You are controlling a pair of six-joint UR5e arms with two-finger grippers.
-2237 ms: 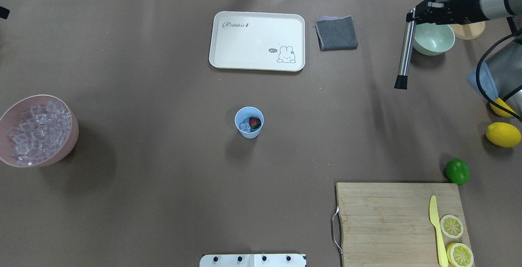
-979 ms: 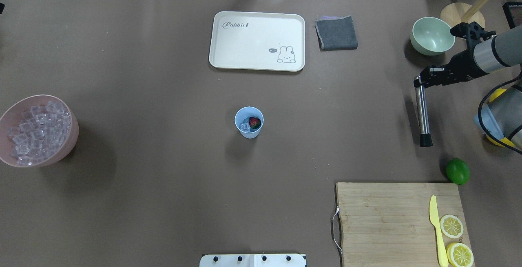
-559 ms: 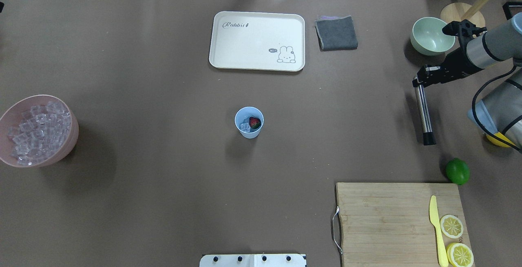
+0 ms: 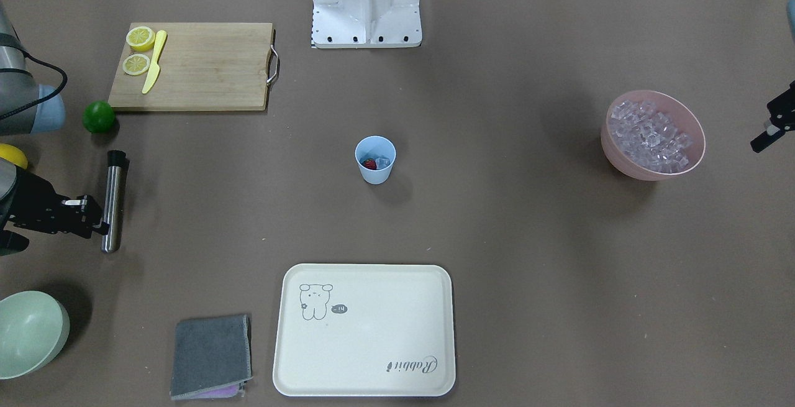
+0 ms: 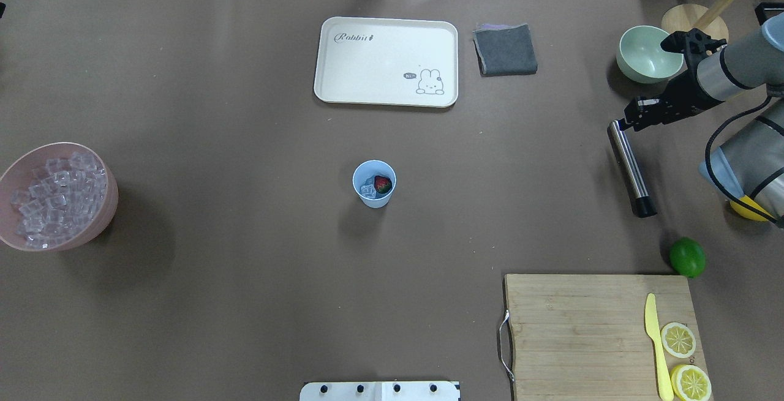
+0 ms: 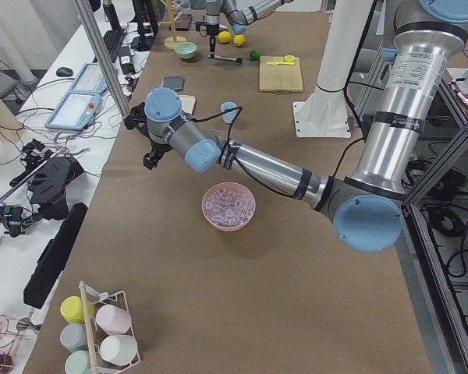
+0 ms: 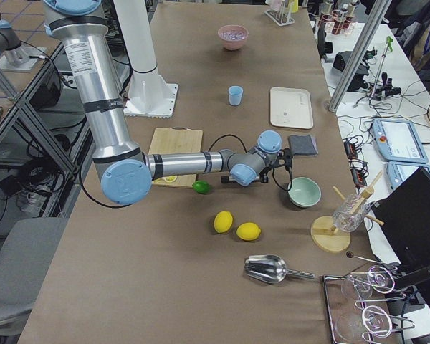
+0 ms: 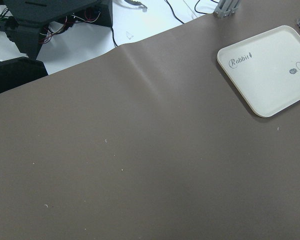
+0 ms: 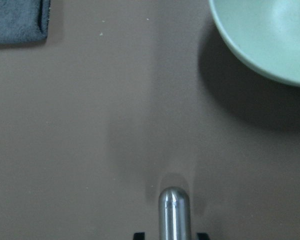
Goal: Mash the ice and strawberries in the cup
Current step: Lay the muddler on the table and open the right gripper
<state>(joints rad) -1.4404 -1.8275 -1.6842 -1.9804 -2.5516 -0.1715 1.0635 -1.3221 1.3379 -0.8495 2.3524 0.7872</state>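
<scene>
far left, the left gripper (image 4: 773, 124) sits out past the pink bowl (image 5: 112, 200), can't tell if its fingers are apart or together; the bowl's heaped with ice cubes (image 5: 58, 196); dead centre the cup (image 5: 374, 201) stands upright with ice (image 5: 367, 190) and the strawberry (image 5: 383, 184) inside; way over right, the right gripper (image 5: 625, 124) is letting go of the steel end of a muddler (image 5: 631, 168), well apart from the cup
</scene>
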